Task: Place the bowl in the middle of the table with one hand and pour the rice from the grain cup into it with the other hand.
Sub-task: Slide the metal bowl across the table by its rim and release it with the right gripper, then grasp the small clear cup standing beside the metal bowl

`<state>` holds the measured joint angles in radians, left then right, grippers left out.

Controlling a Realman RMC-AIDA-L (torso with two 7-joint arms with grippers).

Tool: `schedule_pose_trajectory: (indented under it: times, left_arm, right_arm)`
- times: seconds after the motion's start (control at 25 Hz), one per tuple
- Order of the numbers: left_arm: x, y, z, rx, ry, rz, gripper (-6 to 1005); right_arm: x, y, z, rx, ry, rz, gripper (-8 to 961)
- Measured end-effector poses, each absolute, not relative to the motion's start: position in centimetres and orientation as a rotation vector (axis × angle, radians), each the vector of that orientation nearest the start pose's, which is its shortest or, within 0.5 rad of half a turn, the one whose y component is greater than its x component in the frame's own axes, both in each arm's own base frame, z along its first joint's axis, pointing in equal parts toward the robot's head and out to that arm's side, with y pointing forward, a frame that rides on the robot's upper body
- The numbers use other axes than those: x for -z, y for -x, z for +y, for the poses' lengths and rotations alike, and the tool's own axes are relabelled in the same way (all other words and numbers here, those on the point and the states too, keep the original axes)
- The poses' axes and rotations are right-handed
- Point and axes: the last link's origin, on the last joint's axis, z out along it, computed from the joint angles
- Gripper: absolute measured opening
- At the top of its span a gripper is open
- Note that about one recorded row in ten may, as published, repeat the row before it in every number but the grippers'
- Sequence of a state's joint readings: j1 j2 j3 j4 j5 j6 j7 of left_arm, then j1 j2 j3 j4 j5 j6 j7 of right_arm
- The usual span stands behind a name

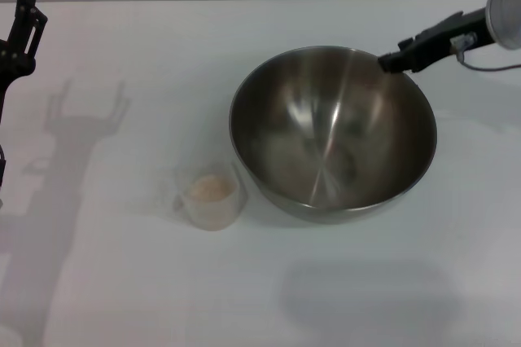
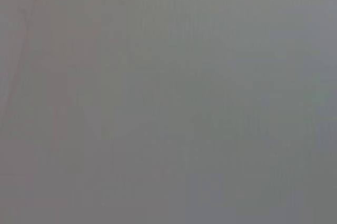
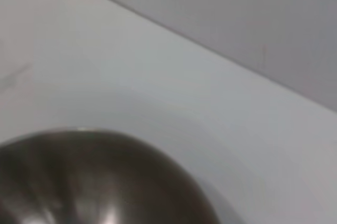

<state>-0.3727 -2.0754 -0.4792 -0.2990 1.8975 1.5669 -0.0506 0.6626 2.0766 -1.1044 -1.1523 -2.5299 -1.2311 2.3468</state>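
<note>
The right gripper [image 1: 391,60] fingers pinch the far rim of the steel bowl [image 1: 330,139] — slide it gently, keeping it clear of the grain cup [image 1: 212,195] of rice [image 1: 208,189] — left gripper [image 1: 24,5] parked, fingers open.

My work surface is the table [image 1: 114,298], a plain white top that fills nearly everything I see ahead of me. Two things rest directly on it. The bowl [image 1: 332,131] sits upright toward my right, wide, shiny steel and empty inside. The grain cup [image 1: 212,195] stands just beside the bowl on its left near side, upright, small and clear, holding the rice [image 1: 209,188]. Arm shadows fall across the table left of the cup.
</note>
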Motion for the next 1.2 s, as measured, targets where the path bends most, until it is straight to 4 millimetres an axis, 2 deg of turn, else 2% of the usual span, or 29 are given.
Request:
schedule_pose_trajectory:
  times: [0.24, 0.6, 0.96, 1.08, 1.2]
  left_arm:
    - [0.1, 28.7, 29.3, 0.994, 1.418, -0.332, 780]
    - [-0.1, 28.8, 29.1, 0.995, 1.413, -0.322, 777]
    - [-0.1, 28.8, 29.1, 0.996, 1.414, -0.320, 775]
    - [-0.1, 28.8, 29.1, 0.996, 1.414, -0.320, 774]
    - [-0.1, 28.8, 29.2, 0.994, 1.414, -0.321, 773]
  right_arm:
    - [-4.0, -17.9, 42.6, 0.019, 2.369, 0.756, 408]
    - [-3.5, -16.0, 44.1, -0.066, 2.253, 0.554, 408]
    - [-2.6, -14.5, 45.0, -0.236, 1.980, 0.266, 409]
    - [-1.7, -14.4, 44.7, -0.333, 1.820, 0.131, 409]
    - [-1.0, -14.4, 44.0, -0.399, 1.733, 0.064, 409]
